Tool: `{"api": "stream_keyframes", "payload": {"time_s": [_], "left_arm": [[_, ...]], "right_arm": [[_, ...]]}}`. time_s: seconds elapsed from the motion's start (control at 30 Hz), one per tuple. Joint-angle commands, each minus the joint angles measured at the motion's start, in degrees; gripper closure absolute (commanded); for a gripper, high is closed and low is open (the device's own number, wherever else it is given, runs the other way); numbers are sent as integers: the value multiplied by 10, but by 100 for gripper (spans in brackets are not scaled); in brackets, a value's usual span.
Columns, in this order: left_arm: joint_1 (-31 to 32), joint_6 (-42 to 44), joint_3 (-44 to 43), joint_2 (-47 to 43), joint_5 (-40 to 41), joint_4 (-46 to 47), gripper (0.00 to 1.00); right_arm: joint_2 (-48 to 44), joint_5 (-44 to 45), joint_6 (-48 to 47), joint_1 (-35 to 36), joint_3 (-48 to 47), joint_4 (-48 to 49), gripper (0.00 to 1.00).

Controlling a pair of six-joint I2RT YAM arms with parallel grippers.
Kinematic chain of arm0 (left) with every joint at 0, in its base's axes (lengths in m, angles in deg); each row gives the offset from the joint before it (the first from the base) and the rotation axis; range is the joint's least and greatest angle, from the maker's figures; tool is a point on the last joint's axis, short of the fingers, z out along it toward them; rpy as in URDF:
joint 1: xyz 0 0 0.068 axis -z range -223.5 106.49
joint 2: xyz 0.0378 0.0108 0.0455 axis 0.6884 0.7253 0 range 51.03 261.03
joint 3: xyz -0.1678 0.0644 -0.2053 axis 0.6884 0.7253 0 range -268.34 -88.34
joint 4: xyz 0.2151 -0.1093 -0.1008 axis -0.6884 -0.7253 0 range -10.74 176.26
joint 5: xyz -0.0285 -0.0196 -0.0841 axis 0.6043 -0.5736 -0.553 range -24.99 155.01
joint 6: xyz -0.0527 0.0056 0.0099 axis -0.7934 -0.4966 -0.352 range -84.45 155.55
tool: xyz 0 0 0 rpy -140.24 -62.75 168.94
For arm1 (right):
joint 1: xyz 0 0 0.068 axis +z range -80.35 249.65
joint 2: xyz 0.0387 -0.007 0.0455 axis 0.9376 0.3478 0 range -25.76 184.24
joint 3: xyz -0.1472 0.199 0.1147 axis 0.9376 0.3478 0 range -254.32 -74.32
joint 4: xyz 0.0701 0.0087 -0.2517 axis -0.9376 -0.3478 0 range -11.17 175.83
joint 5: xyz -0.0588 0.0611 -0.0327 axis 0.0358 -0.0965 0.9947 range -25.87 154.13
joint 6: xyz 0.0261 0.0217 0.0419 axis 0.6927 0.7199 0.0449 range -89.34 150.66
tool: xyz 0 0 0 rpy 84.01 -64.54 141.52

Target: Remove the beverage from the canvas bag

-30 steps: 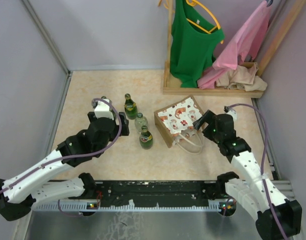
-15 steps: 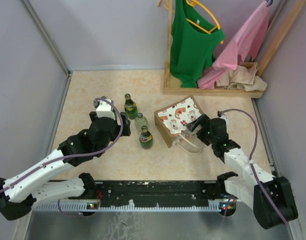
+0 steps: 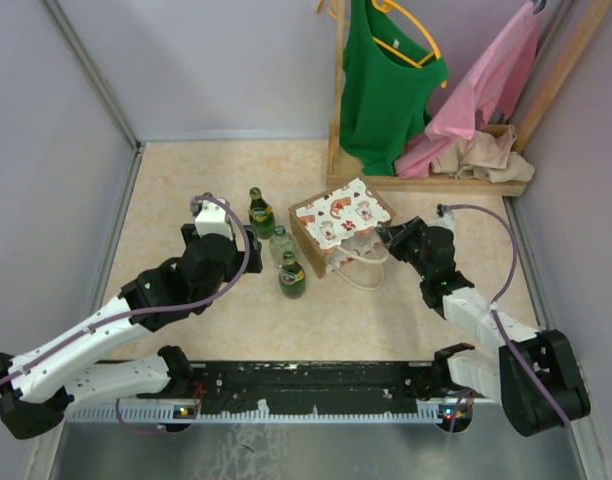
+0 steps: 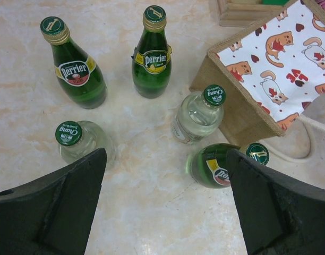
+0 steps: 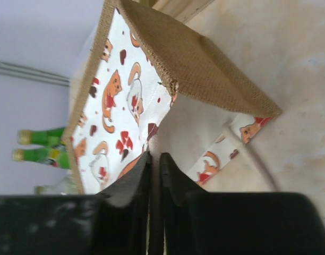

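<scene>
Tan canvas bag (image 3: 338, 222) lies tipped; our right gripper (image 5: 155, 155) pinches its white fabric. Our left gripper (image 4: 165, 154) gapes wide above bottles (image 4: 198, 114).

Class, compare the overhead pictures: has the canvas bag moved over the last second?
Yes. The canvas bag has shifted left, toward the clear bottle, and a little nearer the wooden rack base; the right end effector pinches its edge.

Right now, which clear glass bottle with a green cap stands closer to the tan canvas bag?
The clear glass bottle in the middle, beside the tan canvas bag; the other clear bottle stands apart, far left.
</scene>
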Motion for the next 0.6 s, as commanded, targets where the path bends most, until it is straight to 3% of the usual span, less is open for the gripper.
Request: {"api": "stream_keyframes", "payload": {"time_s": [0.0,0.17,0.37,0.57], "left_arm": [[-1,-6,-10,2,3,-8,1],[-2,1,-11,4,8,-1,1],[-1,8,-2,7,0,18,1],[-2,20,-6,15,-9,34,1]], "right_arm": [[19,-10,-9,-3,-60,68,100],[-5,-7,-64,-2,-113,21,100],[-56,72,-192,-2,-274,-194,100],[3,97,-279,-2,-488,-418,100]]}}
